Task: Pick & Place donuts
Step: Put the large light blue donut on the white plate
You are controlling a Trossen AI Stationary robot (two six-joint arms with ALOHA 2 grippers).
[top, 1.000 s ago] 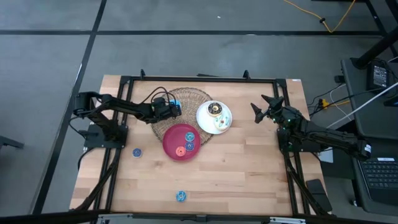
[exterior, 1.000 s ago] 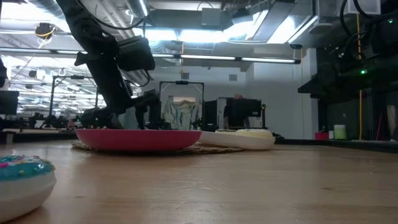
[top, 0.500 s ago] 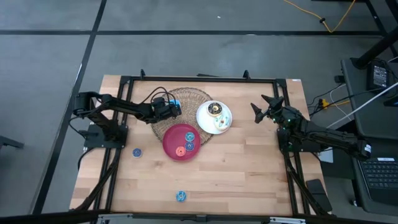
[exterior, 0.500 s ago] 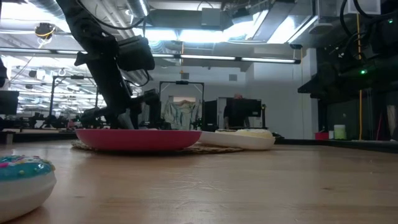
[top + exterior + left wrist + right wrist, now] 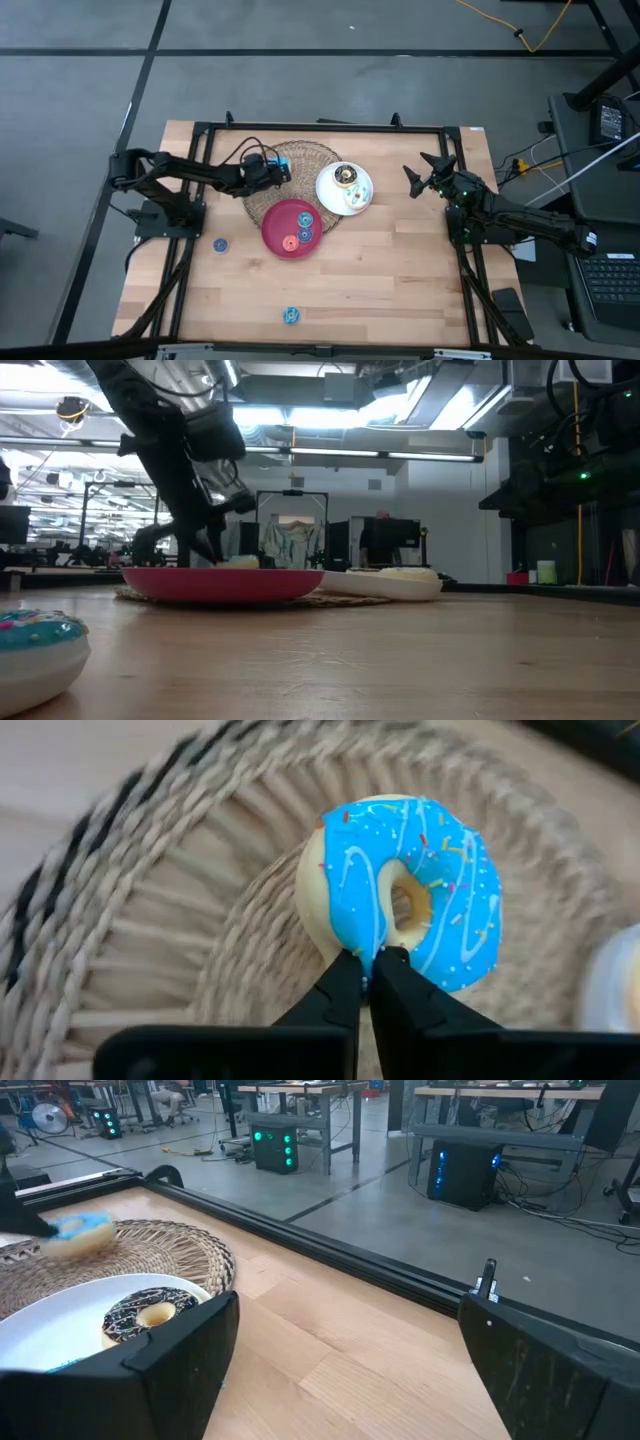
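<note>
While your left gripper (image 5: 365, 958) pinches the cyan-iced sprinkled ring donut (image 5: 405, 905) shut-tight — lift clear of the round wicker mat (image 5: 150, 910) — steady.

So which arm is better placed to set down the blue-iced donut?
Left: the left gripper is shut on the blue-iced donut above the wicker mat. The right gripper waits open, beyond the white plate.

- The left gripper (image 5: 272, 168), pinching the cyan donut (image 5: 281, 164), has risen slightly over the wicker mat (image 5: 310, 158).
- In the low view, the donut (image 5: 238, 562) now shows lifted.
</note>
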